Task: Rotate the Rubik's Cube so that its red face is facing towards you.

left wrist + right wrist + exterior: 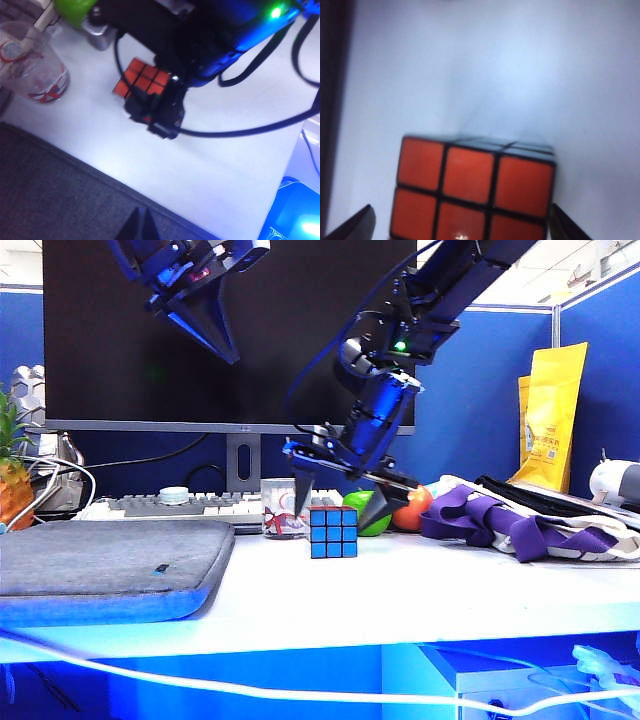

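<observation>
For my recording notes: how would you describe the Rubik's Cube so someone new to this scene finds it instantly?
Start at the big dark monitor, then drop to the white table in front of its stand. The Rubik's Cube sits there between the open fingers of the right tool. Unlike the clear cup and green fruit behind it, it is a gridded cube showing blue squares.

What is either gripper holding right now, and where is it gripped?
Nothing is held. The right gripper straddles the Rubik's Cube on the table, its fingers wide open beside the red face. The left gripper is shut, raised and holds nothing.
</observation>
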Robot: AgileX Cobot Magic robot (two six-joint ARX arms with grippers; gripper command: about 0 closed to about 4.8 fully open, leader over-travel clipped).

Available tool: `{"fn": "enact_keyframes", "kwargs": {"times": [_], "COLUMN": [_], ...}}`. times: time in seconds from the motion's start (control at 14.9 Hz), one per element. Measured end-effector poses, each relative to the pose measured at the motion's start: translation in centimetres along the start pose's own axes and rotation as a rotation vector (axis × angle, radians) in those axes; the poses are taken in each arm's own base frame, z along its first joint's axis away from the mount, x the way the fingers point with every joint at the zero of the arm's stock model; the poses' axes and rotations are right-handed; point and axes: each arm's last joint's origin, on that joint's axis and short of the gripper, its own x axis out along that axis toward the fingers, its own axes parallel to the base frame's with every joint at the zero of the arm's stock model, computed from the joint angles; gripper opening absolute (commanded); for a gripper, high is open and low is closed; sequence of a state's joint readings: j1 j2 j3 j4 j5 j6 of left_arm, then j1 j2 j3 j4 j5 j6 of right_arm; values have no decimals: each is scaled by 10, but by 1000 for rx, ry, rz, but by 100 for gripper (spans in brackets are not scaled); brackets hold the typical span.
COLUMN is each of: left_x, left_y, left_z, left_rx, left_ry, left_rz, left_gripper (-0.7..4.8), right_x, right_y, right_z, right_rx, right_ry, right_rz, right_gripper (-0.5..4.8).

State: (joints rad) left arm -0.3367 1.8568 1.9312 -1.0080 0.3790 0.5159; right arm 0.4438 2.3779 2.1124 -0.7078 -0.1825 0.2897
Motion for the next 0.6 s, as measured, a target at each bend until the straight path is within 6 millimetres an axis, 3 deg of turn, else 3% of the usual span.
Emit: {"fn": "enact_keyframes", "kwargs": {"times": [0.07, 0.27, 0.4, 0.6], "left_x": [0, 0, 0, -1], "left_y": [0, 0, 0, 2], "left_z": [0, 0, 0, 0], "left_rx": [1, -1, -2, -7], "left_ry": [0, 2, 5, -25], "left_rz": [-1, -1, -3, -24], "left_gripper": [-6, -6, -5, -6], "right_x": [0, -4, -2, -4], "right_y": [0, 1, 1, -1], "right_z": [1, 5, 4, 5], "right_rx": [-2, -10, -29, -50], "right_ry": [-8, -30, -27, -16], "right_rz": [2, 24, 27, 76], "right_gripper": [344, 57, -3, -2]}}
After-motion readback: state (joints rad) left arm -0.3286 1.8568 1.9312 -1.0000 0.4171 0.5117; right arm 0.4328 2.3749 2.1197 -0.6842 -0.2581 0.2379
